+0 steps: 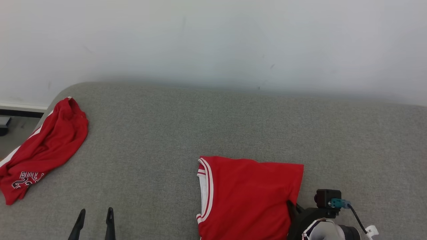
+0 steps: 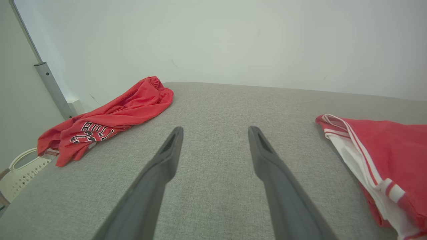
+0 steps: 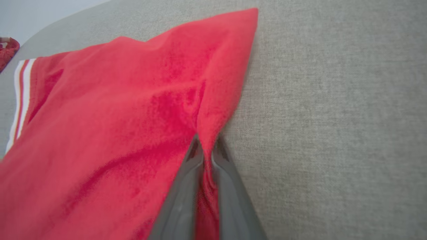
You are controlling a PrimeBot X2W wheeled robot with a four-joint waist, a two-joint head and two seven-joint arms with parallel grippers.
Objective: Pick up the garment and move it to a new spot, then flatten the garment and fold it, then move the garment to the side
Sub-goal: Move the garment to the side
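Right wrist view: right gripper (image 3: pixel 206 142) clamps red jersey (image 3: pixel 116 133); left wrist view: left gripper (image 2: pixel 215 130) spread; ten o'clock crumpled garment (image 2: pixel 110 116) reads "BULL".

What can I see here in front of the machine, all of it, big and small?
shirt: one, red with white-striped trim, flat on the near right of the surface.
crumpled garment: one, red with white lettering, at the surface's left edge.
surface: one, grey woven fabric, under both clothes.
wall: one, white, behind the surface.
pole: one, grey metal, by the wall at the left.
plastic thing: one, white with small holes, below the surface's left edge; cannot tell what it is.
left gripper: one, dark fingers, open over bare surface.
right gripper: one, dark fingers, shut on the shirt's right edge.
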